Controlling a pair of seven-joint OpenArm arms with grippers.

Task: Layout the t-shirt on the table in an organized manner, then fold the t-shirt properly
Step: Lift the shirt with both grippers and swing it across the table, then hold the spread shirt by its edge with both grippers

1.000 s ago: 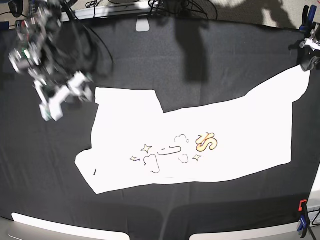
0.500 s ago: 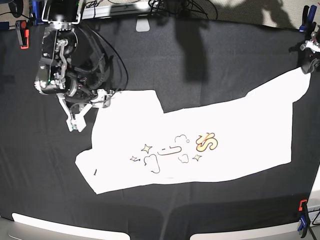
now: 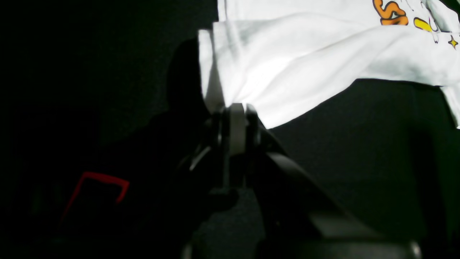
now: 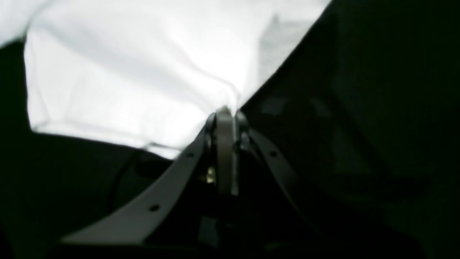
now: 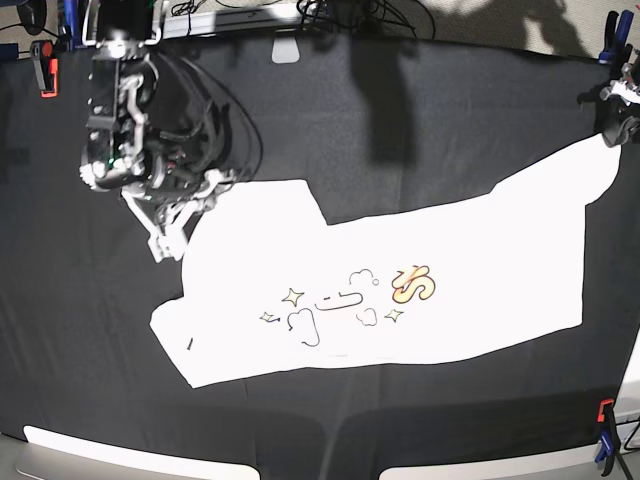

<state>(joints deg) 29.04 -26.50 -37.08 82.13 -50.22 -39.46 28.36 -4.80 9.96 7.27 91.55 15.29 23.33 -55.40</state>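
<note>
T-shirt: white, short-sleeved, lying print side up across the middle of the table, stretching from the near left toward the far right corner in the base view. Dark-outlined clouds, yellow stars and an orange letter are showing near its centre. The cloth is lying mostly flat, with one corner running up toward the far right edge and another reaching the far left.

Right gripper: sitting at the shirt's far left corner in the base view. In the right wrist view the jaws are standing together and pinching a corner of the white fabric, which is fanning away from the tips in soft creases.

Left gripper: sitting at the far right edge of the base view, at the tip of the shirt's long corner. In the left wrist view its jaws are clamping together on a gathered edge of the shirt, with folds spreading out from the pinch and the orange lettering showing at the top right.

Table: matte black cloth, wrinkling slightly, extending well beyond the shirt on all sides.

Clamp: red and blue, gripping the near right corner of the table.

Cables: dark, lying bunched along the far edge.
</note>
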